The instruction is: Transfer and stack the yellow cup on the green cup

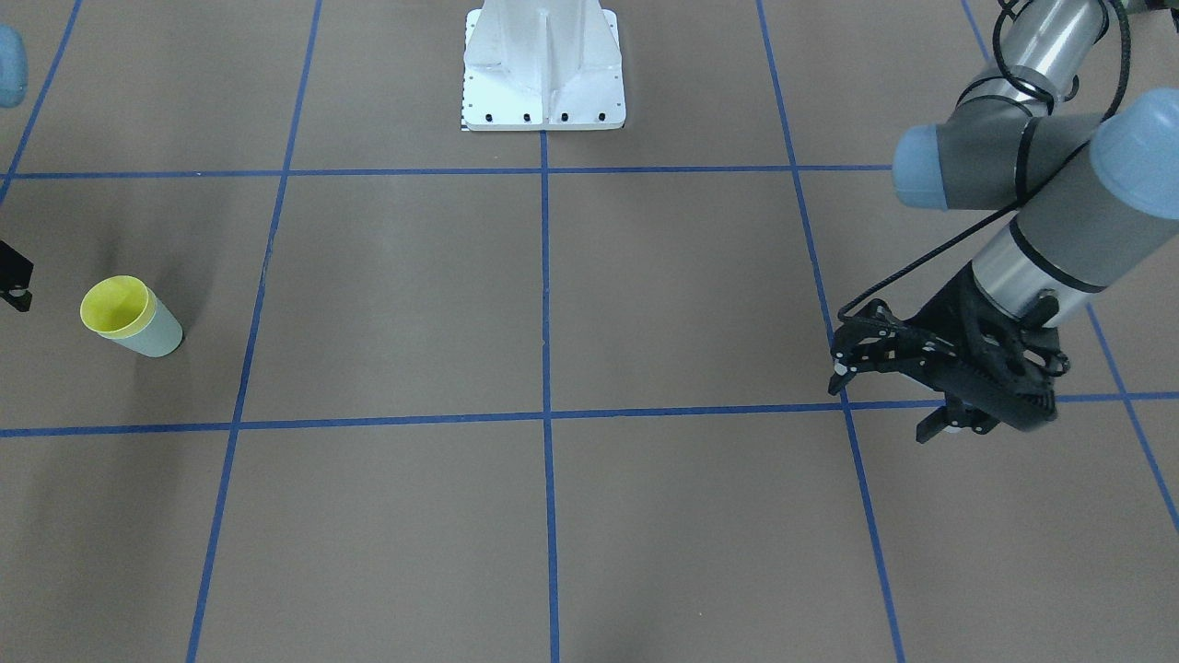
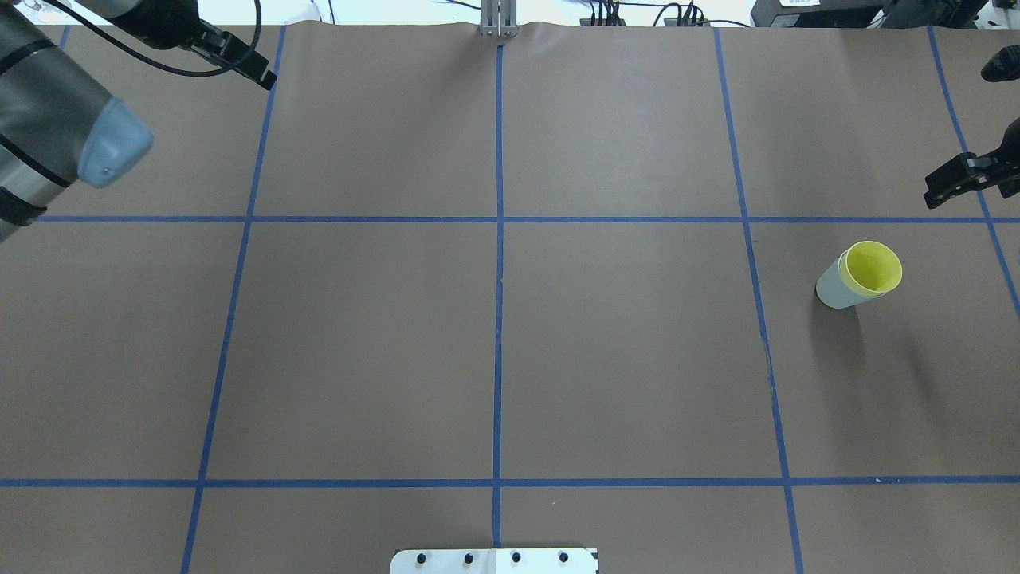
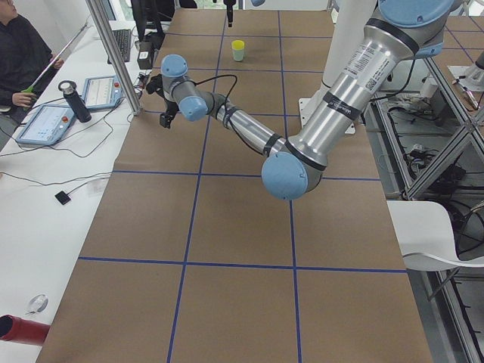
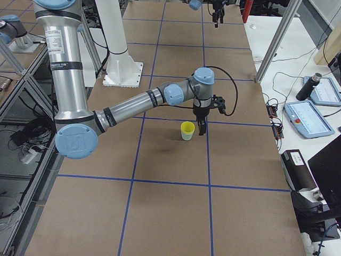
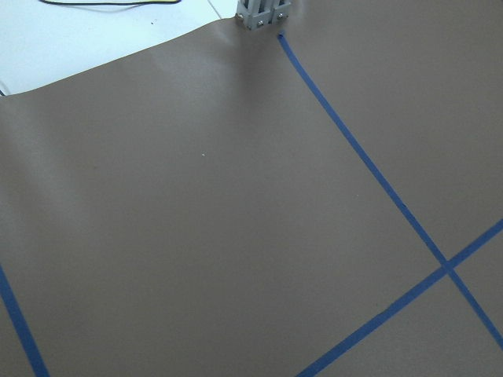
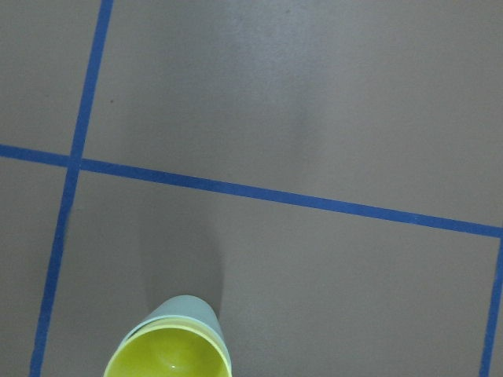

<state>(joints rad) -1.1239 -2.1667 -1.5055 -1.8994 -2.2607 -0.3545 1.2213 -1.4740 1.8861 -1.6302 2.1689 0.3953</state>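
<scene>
In the front-facing view, the yellow cup (image 1: 112, 304) sat nested inside the green cup (image 1: 158, 335). Both stood upright on the tabletop (image 1: 553, 276) as a single stack, so I judged the stacking done. The left end effector (image 1: 882, 399) hung over the opposite side, well apart from the cups. Its fingers were spread wide and empty, and it was still moving.

In the overhead view, the stack stood on the robot's right side. The right end effector (image 2: 960, 177) was near it, not touching, and cut off by the frame edge. Its fingers were spread wide.

In the right side view, that end effector pointed down just beside the stack and gripped nothing, which fitted a cup already set down.

The right wrist view showed only the yellow rim within the green one at the bottom edge, with no fingers in sight. The left wrist view showed bare paper and tape lines.

By count there was one yellow cup, one green cup and two end effectors.
</scene>
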